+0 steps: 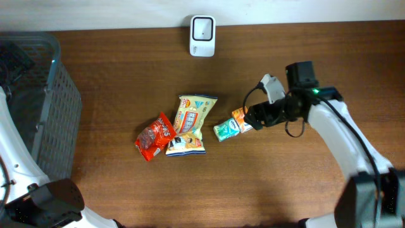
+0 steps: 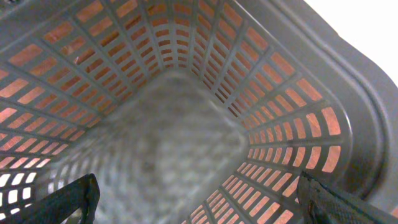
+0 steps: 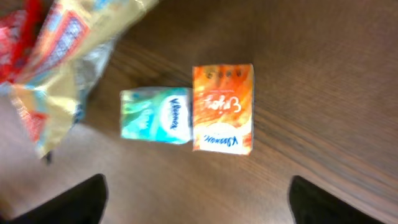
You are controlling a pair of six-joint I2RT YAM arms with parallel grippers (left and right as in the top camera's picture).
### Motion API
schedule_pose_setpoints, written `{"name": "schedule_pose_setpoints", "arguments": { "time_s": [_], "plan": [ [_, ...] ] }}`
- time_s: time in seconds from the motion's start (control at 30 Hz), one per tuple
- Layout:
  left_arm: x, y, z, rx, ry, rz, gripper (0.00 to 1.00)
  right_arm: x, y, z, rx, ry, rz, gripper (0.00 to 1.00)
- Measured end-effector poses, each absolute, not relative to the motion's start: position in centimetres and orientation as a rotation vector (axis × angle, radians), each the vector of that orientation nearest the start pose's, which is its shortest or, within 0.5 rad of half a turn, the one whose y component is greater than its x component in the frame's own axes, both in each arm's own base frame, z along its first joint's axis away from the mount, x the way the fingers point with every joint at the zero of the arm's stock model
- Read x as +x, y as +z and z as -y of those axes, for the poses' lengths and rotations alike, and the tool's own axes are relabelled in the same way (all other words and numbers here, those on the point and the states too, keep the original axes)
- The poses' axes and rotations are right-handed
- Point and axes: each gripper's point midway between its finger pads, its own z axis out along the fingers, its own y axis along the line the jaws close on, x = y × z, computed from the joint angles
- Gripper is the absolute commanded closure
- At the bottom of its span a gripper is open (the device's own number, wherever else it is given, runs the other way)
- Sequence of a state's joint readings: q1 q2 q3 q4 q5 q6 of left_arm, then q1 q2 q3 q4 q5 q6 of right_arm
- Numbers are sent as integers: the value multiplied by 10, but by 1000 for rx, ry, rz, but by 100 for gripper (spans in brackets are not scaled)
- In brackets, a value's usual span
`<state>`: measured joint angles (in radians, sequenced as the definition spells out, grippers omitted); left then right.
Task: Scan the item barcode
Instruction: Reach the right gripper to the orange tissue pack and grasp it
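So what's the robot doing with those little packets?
The right gripper hangs open over an orange tissue pack and a green tissue pack, which lie side by side on the table. It hasn't grabbed either one yet. The left gripper is open too, pointing down into the grey basket. A yellow snack bag and a red snack bag lie nearby, and the white scanner sits at the table's far edge.

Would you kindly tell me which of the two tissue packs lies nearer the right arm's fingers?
The orange pack: it sits just ahead of the right fingers, while the green pack touching it lies farther off, toward the yellow snack bag.
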<state>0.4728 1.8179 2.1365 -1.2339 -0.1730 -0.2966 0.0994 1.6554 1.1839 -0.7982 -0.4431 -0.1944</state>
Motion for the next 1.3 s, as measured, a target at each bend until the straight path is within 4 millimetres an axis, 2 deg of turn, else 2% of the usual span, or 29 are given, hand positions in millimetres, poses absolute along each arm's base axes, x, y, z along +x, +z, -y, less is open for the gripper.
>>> {"name": "schedule_pose_setpoints", "arguments": {
  "time_s": [0.1, 0.27, 0.37, 0.5, 0.53, 0.6, 0.63, 0.8, 0.93, 0.97, 1.1, 1.3],
  "plan": [
    [384, 310, -230, -1002, 289, -2280, 1, 350, 63, -109, -492, 623, -2796, 30],
    [384, 310, -230, -1002, 289, -2280, 1, 359, 39, -107, -490, 603, -2815, 36],
    [384, 310, -230, -1002, 290, -2280, 1, 374, 42, -107, -502, 570, -2755, 47],
    [384, 310, -230, -1002, 289, -2280, 0, 385, 43, -108, -502, 556, -2716, 53],
    [384, 310, -230, -1002, 289, -2280, 1, 384, 42, -108, -504, 556, -2718, 53],
    [384, 310, -230, -1002, 289, -2280, 1, 383, 36, -108, -506, 560, -2734, 63],
    [384, 310, -230, -1002, 289, -2280, 1, 382, 31, -108, -505, 563, -2745, 64],
    [384, 310, -230, -1002, 289, -2280, 1, 381, 15, -111, -503, 604, -2769, 66],
    [384, 310, -230, -1002, 289, -2280, 1, 380, 15, -117, -507, 665, -2757, 66],
    [384, 310, -230, -1002, 289, -2280, 1, 380, 15, -119, -508, 677, -2756, 69],
    [384, 310, -230, -1002, 290, -2281, 1, 377, 12, -124, -506, 733, -2760, 96],
    [384, 310, -230, -1002, 289, -2280, 1, 363, 18, -128, -466, 867, -2790, 96]
  ]
}}
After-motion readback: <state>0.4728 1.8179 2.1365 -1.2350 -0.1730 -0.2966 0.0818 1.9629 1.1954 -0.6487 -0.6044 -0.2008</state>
